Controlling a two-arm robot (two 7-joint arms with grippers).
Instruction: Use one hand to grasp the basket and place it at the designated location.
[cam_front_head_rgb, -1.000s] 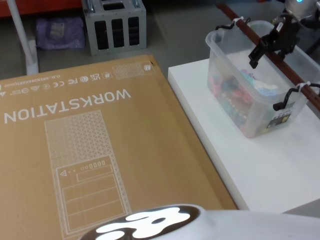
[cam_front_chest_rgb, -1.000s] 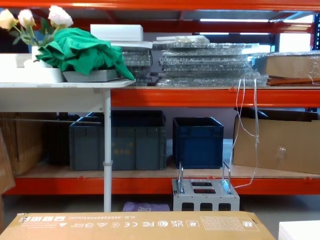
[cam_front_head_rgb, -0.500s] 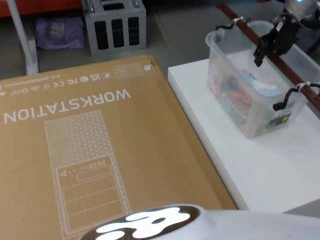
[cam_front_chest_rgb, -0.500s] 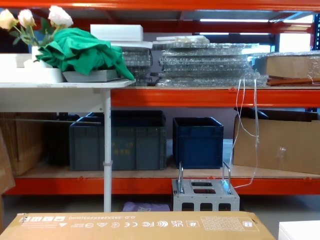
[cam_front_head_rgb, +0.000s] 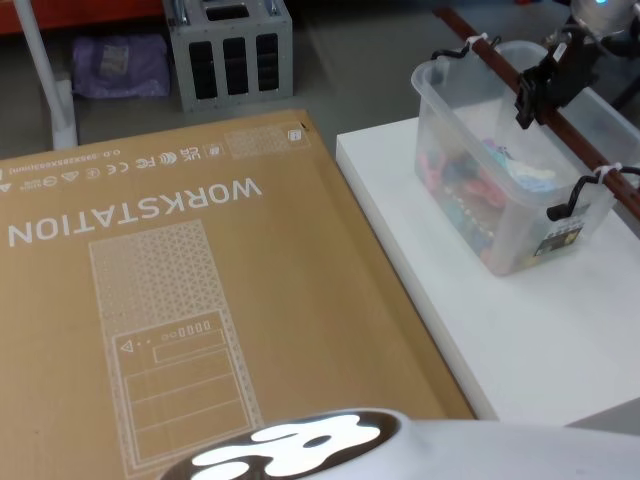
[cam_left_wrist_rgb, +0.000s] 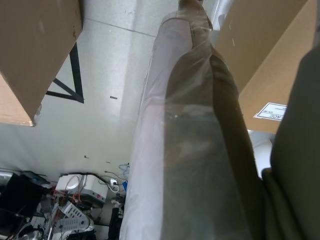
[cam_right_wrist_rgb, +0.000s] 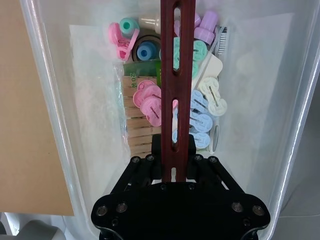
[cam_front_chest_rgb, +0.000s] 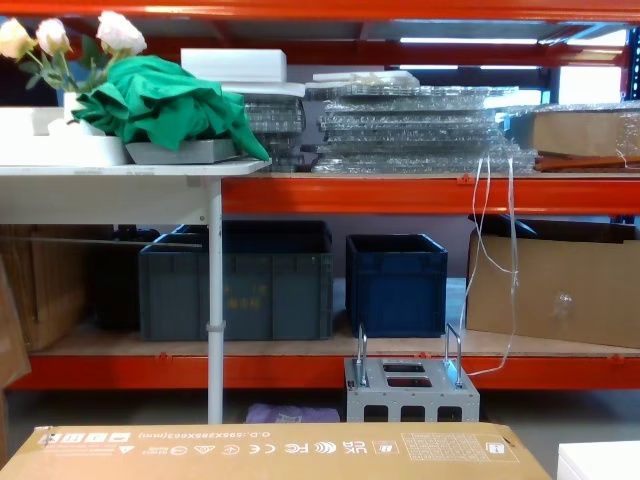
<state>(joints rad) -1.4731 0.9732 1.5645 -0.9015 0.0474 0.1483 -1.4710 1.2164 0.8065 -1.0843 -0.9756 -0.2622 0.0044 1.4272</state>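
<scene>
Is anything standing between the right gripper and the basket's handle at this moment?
Nothing visible does. The right gripper is shut on the reddish-brown slotted handle of the basket, its fingers on either side of the strap, above the small items inside.

Table (cam_front_head_rgb: 520, 340) free before basket (cam_front_head_rgb: 452, 135), seemingly — box (cam_front_head_rgb: 180, 300) left.

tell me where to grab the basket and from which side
Grip the reddish-brown slotted handle near its middle, coming straight down from above. It is a thin flat strap spanning the basket lengthwise, so jaws close across its faces, and mid-span should keep the loaded tub level. The right gripper is shut on it there.
</scene>
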